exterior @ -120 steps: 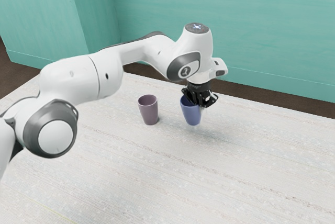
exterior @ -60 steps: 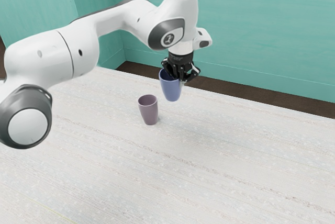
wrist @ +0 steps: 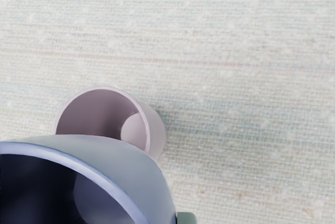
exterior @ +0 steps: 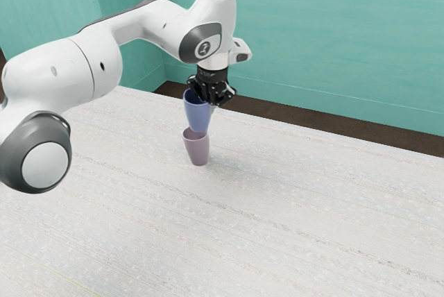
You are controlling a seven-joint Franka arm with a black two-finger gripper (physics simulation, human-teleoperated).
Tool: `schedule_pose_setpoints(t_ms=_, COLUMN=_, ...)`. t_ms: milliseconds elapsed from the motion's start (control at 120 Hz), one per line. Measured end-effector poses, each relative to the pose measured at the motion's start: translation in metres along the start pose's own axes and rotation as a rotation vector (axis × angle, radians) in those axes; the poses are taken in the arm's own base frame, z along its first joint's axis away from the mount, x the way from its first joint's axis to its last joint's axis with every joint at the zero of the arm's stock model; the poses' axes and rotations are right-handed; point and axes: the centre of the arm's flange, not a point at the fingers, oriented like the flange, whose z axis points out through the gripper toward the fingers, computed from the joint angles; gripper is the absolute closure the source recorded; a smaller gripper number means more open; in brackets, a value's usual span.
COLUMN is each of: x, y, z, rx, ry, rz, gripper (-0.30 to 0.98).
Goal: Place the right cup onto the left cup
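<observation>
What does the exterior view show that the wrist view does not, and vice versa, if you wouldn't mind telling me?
From the exterior view: the white arm, the teal wall and the dark floor.
From the wrist view: the mauve cup's inner bottom.
From both: the blue cup, which my end effector holds up, the mauve cup and the pale tabletop.

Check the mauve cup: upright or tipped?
Upright: the mauve cup stands base down on the table, mouth facing up, below the blue cup.
</observation>
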Motion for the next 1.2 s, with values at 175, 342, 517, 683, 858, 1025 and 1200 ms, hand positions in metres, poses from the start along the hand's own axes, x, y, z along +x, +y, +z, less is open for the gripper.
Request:
schedule_pose_setpoints(t_ms=175, x=0.01, y=-0.011, z=-0.002, rx=-0.009, ry=0.026, rz=0.025, gripper=0.78)
schedule_pose_setpoints(t_ms=342, x=0.019, y=-0.041, z=0.013, rx=-0.029, ry=0.007, rz=0.016, gripper=0.78)
schedule_pose_setpoints(t_ms=517, x=0.027, y=-0.051, z=0.032, rx=-0.064, ry=-0.004, rz=0.041, gripper=0.78)
schedule_pose_setpoints(t_ms=683, x=0.03, y=-0.048, z=0.035, rx=-0.094, ry=0.006, rz=0.082, gripper=0.78)
schedule_pose_setpoints(t_ms=858, x=0.029, y=-0.049, z=0.04, rx=-0.107, ry=0.003, rz=0.111, gripper=0.78)
schedule_pose_setpoints(t_ms=1025, x=0.022, y=-0.054, z=0.038, rx=-0.115, ry=-0.013, rz=0.123, gripper=0.78)
schedule_pose_setpoints(t_ms=1200, x=0.02, y=-0.055, z=0.037, rx=-0.122, ry=-0.017, rz=0.133, gripper=0.78)
